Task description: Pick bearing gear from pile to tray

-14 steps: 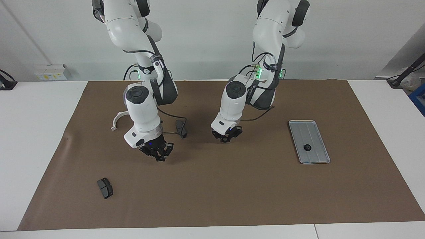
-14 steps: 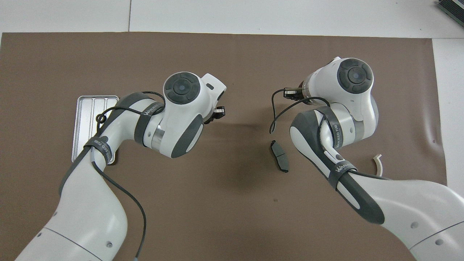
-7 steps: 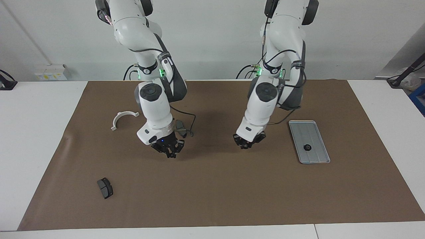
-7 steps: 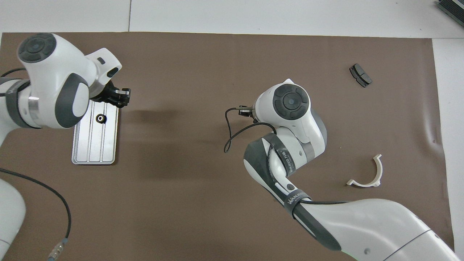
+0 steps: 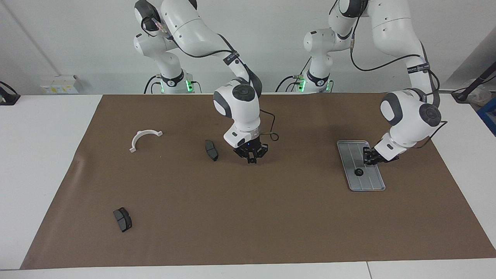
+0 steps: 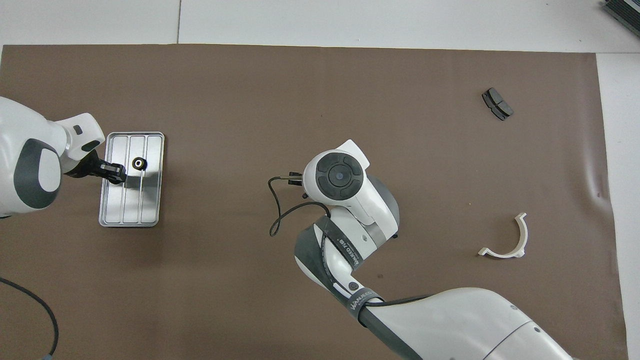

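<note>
The silver tray (image 5: 371, 184) (image 6: 131, 212) lies toward the left arm's end of the mat. One black bearing gear (image 5: 359, 171) (image 6: 138, 163) rests in it. My left gripper (image 5: 370, 157) (image 6: 116, 172) hangs low over the tray beside that gear, shut on a small dark bearing gear that its fingers mostly hide. What shows of the pile is two dark grey pads (image 5: 211, 150) (image 5: 123, 219) (image 6: 497, 103) and a white half-ring bracket (image 5: 144, 138) (image 6: 507, 240). My right gripper (image 5: 251, 157) is shut on something small that its fingers hide, over the mat's middle beside the nearer pad.
A brown mat (image 5: 271, 217) (image 6: 300, 90) covers most of the white table. The right arm's wrist and forearm (image 6: 345, 200) hide the mat's middle and the nearer pad in the overhead view. A black cable (image 6: 275, 220) loops off that wrist.
The left arm swung from the mat's middle to over the tray, its gripper staying shut. The right arm moved from the right arm's end to the mat's middle, uncovering the bracket and a pad.
</note>
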